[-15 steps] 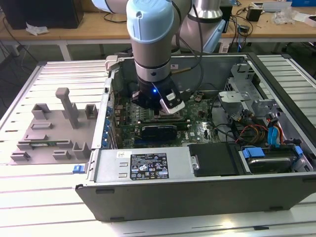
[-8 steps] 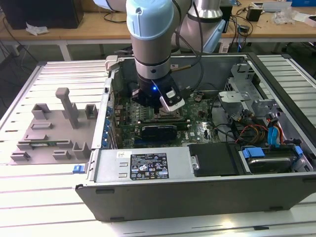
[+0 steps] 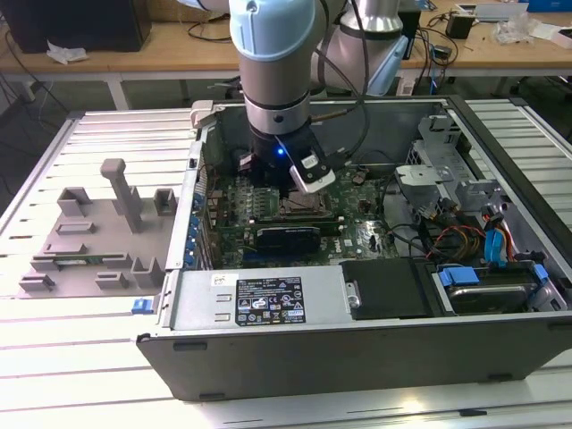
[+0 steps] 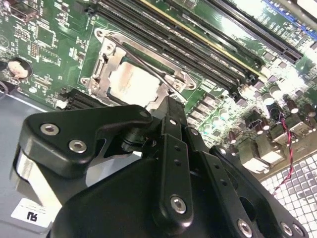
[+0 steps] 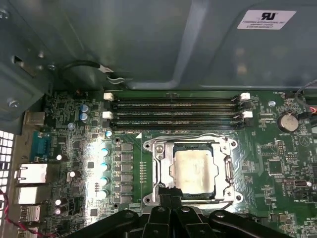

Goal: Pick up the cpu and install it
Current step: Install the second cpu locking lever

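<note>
The cpu [image 5: 194, 171], a pale silvery square, lies flat inside the metal-framed socket [image 5: 157, 153] on the green motherboard [image 5: 64, 148]. In the second wrist view the cpu [image 4: 131, 84] sits under the socket's wire lever. My gripper [image 5: 171, 192] hangs just above the socket's near edge with its black fingertips [image 5: 166, 194] pressed together and nothing between them. The second wrist view has the gripper [image 4: 168, 106] reaching to the cpu's rim. In the exterior view the arm stands inside the open computer case [image 3: 357, 357], the gripper [image 3: 288, 183] over the socket.
Memory slots [image 5: 173, 109] run beside the socket, and capacitors [image 5: 104, 158] stand in a row on its other side. Metal brackets and cables [image 3: 447, 237] fill the case's right side in the exterior view. Grey fixture blocks [image 3: 98, 232] stand at the exterior view's left.
</note>
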Robot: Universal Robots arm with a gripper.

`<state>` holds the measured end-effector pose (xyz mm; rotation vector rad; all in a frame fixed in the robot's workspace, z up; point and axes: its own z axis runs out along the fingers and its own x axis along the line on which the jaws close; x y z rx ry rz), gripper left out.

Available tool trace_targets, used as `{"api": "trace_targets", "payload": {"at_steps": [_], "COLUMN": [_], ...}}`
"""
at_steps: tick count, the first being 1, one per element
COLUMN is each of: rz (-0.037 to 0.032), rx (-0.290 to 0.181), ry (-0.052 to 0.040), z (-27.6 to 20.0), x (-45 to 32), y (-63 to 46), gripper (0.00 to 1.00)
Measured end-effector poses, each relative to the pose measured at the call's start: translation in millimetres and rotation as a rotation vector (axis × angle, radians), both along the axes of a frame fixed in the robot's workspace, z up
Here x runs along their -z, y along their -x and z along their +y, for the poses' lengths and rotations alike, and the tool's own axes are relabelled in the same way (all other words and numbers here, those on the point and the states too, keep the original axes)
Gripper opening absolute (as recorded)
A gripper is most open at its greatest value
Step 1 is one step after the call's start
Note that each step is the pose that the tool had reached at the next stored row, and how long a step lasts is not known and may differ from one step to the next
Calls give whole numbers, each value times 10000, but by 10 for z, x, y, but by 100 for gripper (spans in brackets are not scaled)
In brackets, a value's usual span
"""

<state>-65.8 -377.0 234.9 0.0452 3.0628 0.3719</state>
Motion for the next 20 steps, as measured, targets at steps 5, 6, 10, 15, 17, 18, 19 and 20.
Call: {"api": "trace_targets", "payload": {"at_steps": [5, 6, 10, 15, 17, 18, 19, 20], "rz": [13, 30, 188, 311, 377, 409, 436, 476], "rx": [38, 44, 84, 141, 144, 150, 154, 166], "ry": [-1, -1, 27, 44, 300, 414, 510, 668], "z": [1, 0, -22, -45, -45, -45, -45, -45], "x": [0, 1, -1, -2, -82, -93, -101, -115], "y": [-167, -186, -247, -286, -289, -290, -291, -293], "gripper": [11, 11, 11, 11, 11, 11, 11, 11]}}
